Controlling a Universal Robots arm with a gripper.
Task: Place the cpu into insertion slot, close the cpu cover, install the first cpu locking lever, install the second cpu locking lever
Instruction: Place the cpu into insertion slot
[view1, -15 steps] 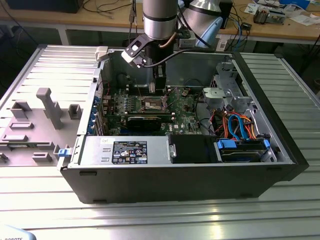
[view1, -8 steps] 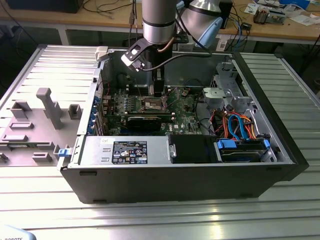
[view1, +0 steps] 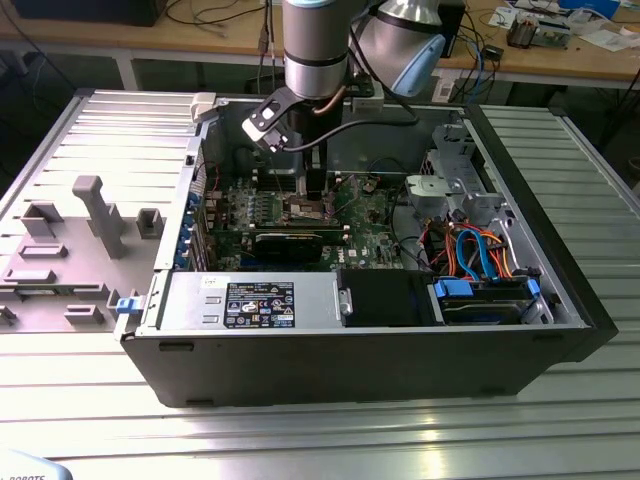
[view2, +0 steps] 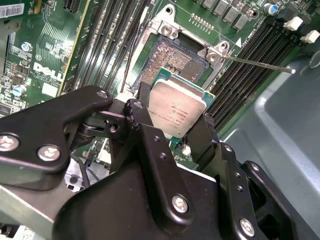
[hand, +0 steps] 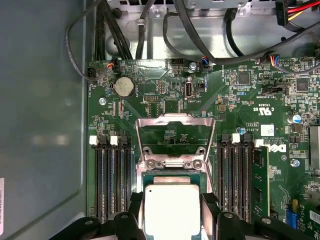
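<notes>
On the exterior view's left lies a grey fixture plate (view1: 80, 250); beside it stands the open computer case (view1: 350, 360), where the gripper (view1: 315, 195) reaches down to the motherboard (view1: 370, 215). Its fingers (view2: 204, 134) pinch the cpu (view2: 177, 112) by two edges, close above the insertion slot (view2: 175, 57) and not yet seated, with the cpu cover (hand: 175, 118) standing open.

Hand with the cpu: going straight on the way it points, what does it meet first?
The hand, shut on the cpu, points down at the motherboard. First in line looks to be the open insertion slot, its cpu cover tipped up. The cpu would touch first; depth is unclear.
</notes>
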